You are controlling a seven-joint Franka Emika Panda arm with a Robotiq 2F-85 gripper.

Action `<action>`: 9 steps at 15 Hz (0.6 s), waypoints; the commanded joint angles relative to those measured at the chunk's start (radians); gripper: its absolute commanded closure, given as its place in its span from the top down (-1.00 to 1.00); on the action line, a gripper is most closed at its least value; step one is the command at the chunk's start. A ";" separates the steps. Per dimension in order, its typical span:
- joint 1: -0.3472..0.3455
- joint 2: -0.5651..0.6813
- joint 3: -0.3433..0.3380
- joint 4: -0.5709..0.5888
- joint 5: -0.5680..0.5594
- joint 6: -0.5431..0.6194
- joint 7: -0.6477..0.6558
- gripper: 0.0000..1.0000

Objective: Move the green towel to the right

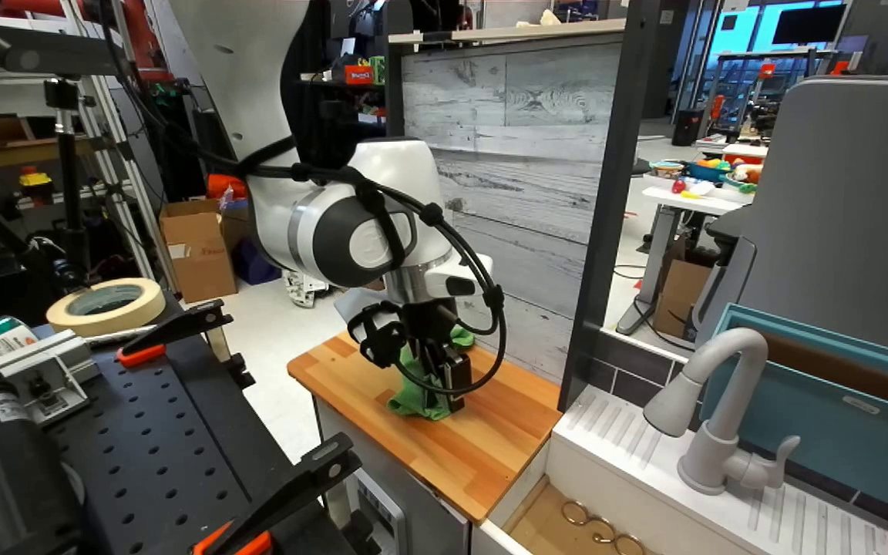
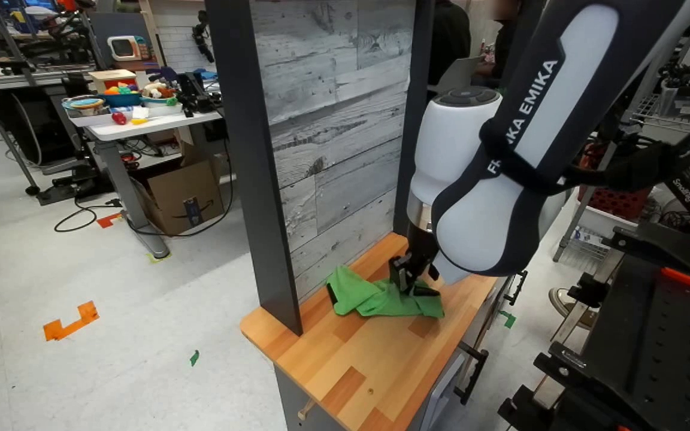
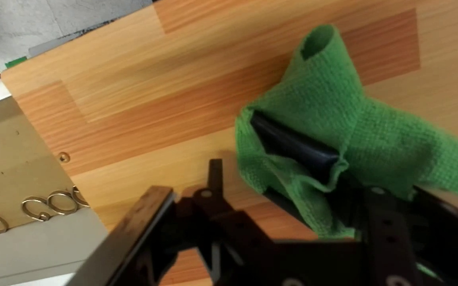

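Wooden table (image 3: 125, 107) with the hand (image 3: 284, 184) low above it, fingers (image 3: 209, 202) apart: one beside the green towel (image 3: 316, 95), the other at its folds. The crumpled towel lies under the hand; a grey faucet (image 1: 737, 393) stands well apart from the hand.

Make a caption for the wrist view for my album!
Open black two-fingered gripper at a rumpled green cloth towel on a brown striped wooden tabletop.

1 arm (image 1: 348, 231) bent, pointing down, jaws parted
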State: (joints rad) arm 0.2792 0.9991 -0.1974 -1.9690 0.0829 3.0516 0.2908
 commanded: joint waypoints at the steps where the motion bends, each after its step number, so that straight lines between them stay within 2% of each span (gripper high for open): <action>1: 0.045 -0.157 -0.011 -0.199 0.028 0.115 0.016 0.96; 3: 0.065 -0.242 -0.006 -0.307 0.035 0.203 0.004 1.00; 5: 0.113 -0.319 -0.015 -0.416 0.050 0.300 -0.009 1.00; 6: 0.065 -0.210 0.003 -0.274 0.050 0.227 -0.025 1.00; 7: 0.076 -0.238 0.006 -0.308 0.057 0.237 -0.027 1.00; 9: 0.075 -0.234 0.006 -0.303 0.062 0.235 -0.028 1.00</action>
